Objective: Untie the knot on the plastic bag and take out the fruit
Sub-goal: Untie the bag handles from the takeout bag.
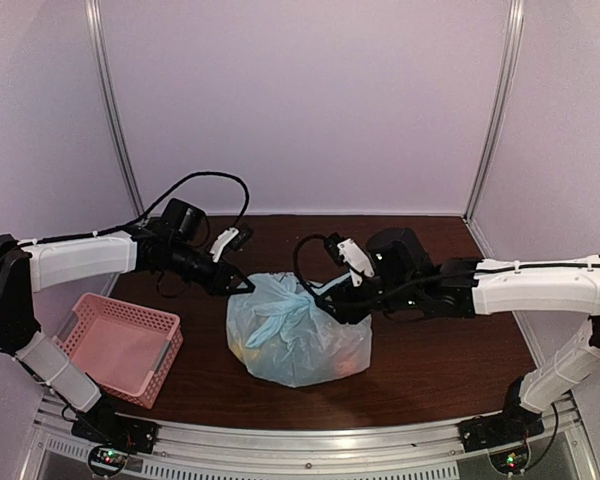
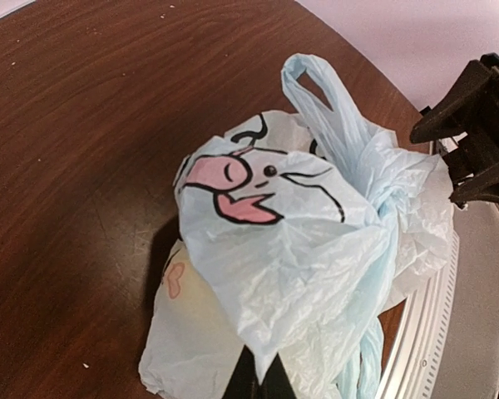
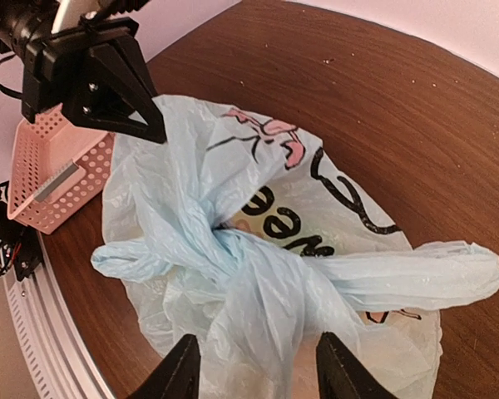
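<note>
The pale blue plastic bag [image 1: 295, 335] sits tied in the middle of the table, with dark cartoon prints on it. Its knot [image 3: 224, 245] of twisted handles is on top and also shows in the left wrist view [image 2: 384, 199]. My left gripper [image 1: 242, 283] is shut on a fold of the bag's upper left edge [image 2: 266, 366]. My right gripper [image 1: 330, 305] is open, its fingers [image 3: 183, 370] on either side of bunched plastic just below the knot. The fruit shows only as dim yellowish [image 1: 245, 350] and orange [image 1: 352, 365] shapes through the plastic.
A pink perforated basket [image 1: 120, 345] stands at the front left, near the table edge, and also shows in the right wrist view [image 3: 46, 179]. Bare brown table [image 1: 430, 350] surrounds the bag. White walls enclose the back and sides.
</note>
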### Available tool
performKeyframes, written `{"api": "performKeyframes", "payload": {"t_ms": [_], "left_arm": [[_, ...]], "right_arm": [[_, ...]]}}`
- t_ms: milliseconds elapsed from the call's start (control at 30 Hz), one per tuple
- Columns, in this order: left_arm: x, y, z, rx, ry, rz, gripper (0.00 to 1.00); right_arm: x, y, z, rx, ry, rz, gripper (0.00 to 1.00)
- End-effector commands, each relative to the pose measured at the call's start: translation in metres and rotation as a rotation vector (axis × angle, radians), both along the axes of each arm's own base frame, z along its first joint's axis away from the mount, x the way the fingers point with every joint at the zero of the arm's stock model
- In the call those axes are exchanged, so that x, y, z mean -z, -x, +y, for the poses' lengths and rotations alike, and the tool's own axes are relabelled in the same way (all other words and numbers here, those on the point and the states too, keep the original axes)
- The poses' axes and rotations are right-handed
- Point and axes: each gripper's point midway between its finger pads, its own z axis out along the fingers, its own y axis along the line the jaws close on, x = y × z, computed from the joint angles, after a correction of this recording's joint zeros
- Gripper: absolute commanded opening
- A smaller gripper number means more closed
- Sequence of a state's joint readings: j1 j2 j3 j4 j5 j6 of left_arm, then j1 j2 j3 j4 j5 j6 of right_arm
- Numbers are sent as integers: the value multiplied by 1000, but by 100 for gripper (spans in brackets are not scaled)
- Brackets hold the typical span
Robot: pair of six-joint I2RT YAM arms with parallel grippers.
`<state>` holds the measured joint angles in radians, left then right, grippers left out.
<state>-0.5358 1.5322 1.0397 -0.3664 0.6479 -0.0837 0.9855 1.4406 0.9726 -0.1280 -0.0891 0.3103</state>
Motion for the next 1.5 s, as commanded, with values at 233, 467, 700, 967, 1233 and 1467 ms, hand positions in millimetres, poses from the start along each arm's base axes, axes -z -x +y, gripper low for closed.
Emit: {"api": "performKeyframes", "payload": {"t_ms": [233, 467, 700, 967, 1233, 1467], "left_arm": [[-26, -2, -7, 35, 87, -50, 0], [-26, -3, -6, 24, 82, -51, 0], [-27, -3, -5, 19, 79, -57, 0], [-26, -4, -4, 15, 73, -59, 0], [-26, -4, -4, 11, 70, -62, 0], [-26, -4, -3, 9, 70, -64, 0]], "right_arm": [[-22, -11, 29, -55, 36, 40, 46], [-5, -13, 39, -74, 63, 85, 45], [2, -21, 31, -26, 66, 102, 40], [8, -28, 21, 1, 84, 111, 41], [19, -29, 18, 8, 104, 130, 40], [22, -28, 18, -3, 98, 142, 37]]}}
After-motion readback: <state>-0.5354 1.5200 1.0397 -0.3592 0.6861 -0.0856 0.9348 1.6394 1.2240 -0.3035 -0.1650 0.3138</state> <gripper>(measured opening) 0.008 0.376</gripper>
